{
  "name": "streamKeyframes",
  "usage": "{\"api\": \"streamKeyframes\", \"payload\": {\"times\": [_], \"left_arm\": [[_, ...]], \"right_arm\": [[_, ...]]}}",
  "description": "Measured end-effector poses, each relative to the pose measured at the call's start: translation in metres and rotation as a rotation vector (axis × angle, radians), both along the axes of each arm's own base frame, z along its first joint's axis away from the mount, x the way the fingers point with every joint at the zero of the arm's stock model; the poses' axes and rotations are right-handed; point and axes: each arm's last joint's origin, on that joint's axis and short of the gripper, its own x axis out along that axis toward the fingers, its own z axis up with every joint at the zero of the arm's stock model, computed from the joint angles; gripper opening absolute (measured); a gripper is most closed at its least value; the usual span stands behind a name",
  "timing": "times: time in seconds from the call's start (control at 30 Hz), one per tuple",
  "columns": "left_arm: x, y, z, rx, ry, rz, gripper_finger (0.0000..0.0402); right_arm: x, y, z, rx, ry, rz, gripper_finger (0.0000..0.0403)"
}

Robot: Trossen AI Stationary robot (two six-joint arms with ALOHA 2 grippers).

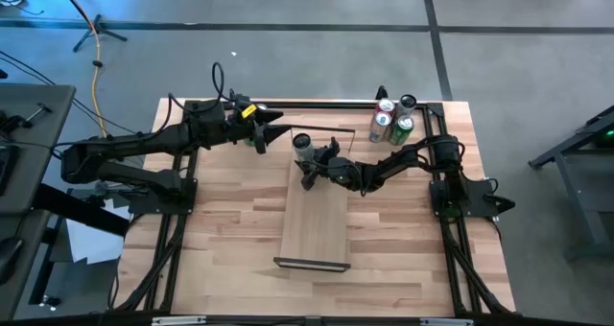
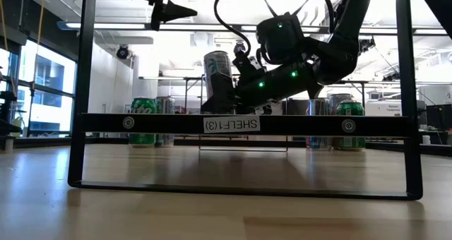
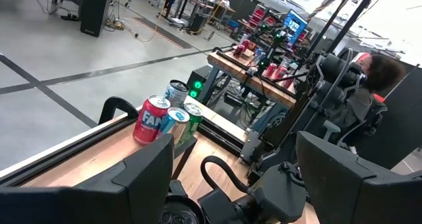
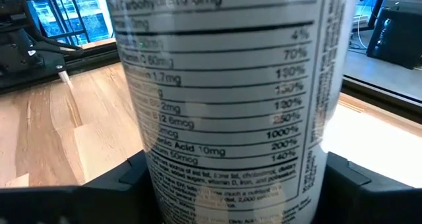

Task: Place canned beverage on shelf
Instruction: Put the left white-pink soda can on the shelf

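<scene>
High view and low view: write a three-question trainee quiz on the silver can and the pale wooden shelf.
1. True or false: the right gripper holds the tall silver beverage can upright.
2. The can is over which end of the long pale wooden shelf board? A) the end nearest the cluster of red and green cans B) the opposite end
3. Fill in: the left gripper hovers ___ the shelf, holding nothing.

Key: 1 true; 2 A; 3 beside

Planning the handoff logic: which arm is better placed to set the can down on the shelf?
Right. The right gripper already holds the can upright in its jaws, over the far end of the shelf. The left gripper hovers empty beside the shelf.
</scene>
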Motion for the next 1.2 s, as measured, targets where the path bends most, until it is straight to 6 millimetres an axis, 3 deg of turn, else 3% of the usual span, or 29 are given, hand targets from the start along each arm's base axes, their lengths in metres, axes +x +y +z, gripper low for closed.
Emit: {"api": "streamKeyframes", "payload": {"times": [0.43,0.67,1.0,1.2], "left_arm": [[0.0,0.0,0.0,0.001,0.003,-0.002,0.0275],[-0.014,0.0,0.005,0.015,0.018,0.016,0.0275],[-0.041,0.003,0.018,0.074,0.016,0.069,0.0275],[-0.043,0.006,0.018,0.11,0.028,0.083,0.0275]], "right_arm": [[-0.001,0.002,-0.005,0.012,0.033,0.019,0.0337],[-0.005,0.007,0.012,0.01,0.084,0.037,0.0357],[-0.038,0.009,0.031,0.029,0.452,0.081,0.0358],[-0.057,0.013,0.058,0.078,0.517,0.187,0.0358]]}}
